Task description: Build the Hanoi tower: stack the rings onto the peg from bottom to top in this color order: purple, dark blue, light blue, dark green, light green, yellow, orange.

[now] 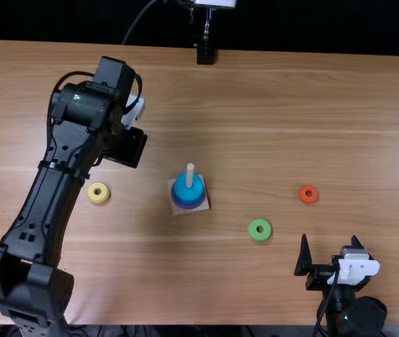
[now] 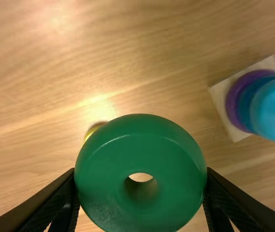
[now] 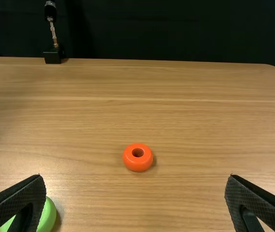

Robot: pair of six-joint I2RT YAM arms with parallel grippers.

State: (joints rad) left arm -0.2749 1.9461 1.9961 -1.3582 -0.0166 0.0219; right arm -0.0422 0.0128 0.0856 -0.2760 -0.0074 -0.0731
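My left gripper [image 1: 126,146] is left of the pegged base [image 1: 199,208] in the top view. In its wrist view the left gripper [image 2: 141,176] is shut on the dark green ring [image 2: 140,210], held above the table. On the peg [image 1: 190,170], the light blue ring [image 1: 182,189] is uppermost, over the dark blue ring [image 2: 247,104] and the purple ring [image 2: 234,99]. My right gripper [image 1: 329,240] stands open near the front edge; its wrist view shows the right gripper [image 3: 135,186] with nothing between its fingers. Loose rings lie flat: yellow [image 1: 98,200], light green [image 1: 253,230], orange [image 1: 308,201].
The wooden table [image 1: 270,105] extends around the base. A small black stand [image 1: 205,55] is at the far edge. The left arm stretches over the left side, beside the yellow ring; the light green ring lies between the base and the right gripper.
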